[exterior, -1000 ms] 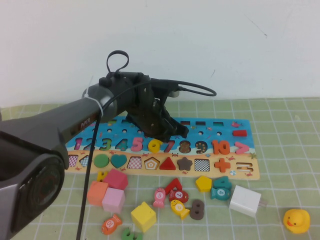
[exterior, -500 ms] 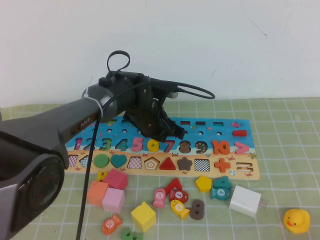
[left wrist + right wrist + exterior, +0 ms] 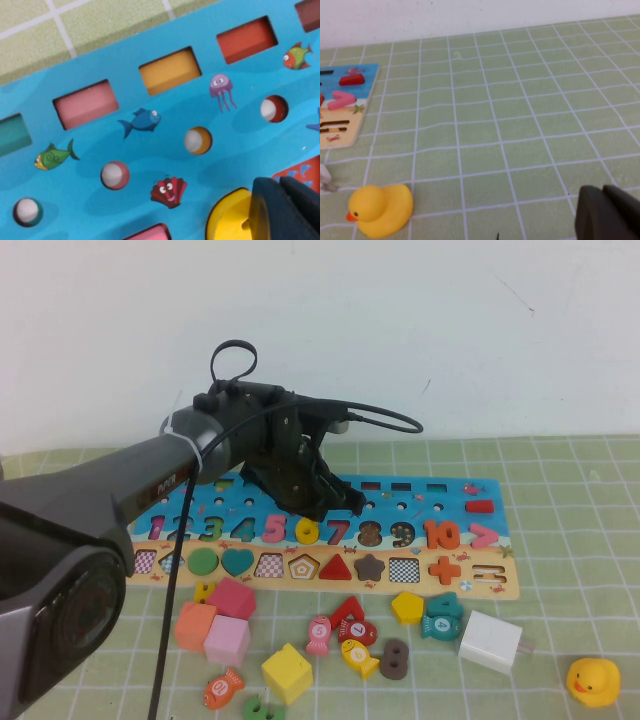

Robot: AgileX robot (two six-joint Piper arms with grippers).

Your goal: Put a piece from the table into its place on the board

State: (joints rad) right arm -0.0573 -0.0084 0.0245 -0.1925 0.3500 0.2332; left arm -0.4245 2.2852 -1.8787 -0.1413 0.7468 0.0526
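Observation:
The yellow numeral 6 piece (image 3: 308, 531) lies in its recess on the blue board (image 3: 480, 502), between the pink 5 and the red 7. My left gripper (image 3: 343, 505) hovers just behind and above it, fingers shut with nothing between them. In the left wrist view the dark fingertips (image 3: 270, 200) overlap the edge of the seated piece (image 3: 227, 217) on the board (image 3: 100, 145). My right gripper (image 3: 604, 196) is shut over bare table (image 3: 520, 125) and is out of the high view.
Loose pieces lie in front of the board: an orange cube (image 3: 195, 625), a pink cube (image 3: 227, 640), a yellow cube (image 3: 287, 672), fish pieces and a brown 8 (image 3: 394, 658). A white box (image 3: 491, 642) and a yellow duck (image 3: 593, 681) sit at the front right.
My left gripper has moved slightly left, toward the yellow 6. Nothing else has moved.

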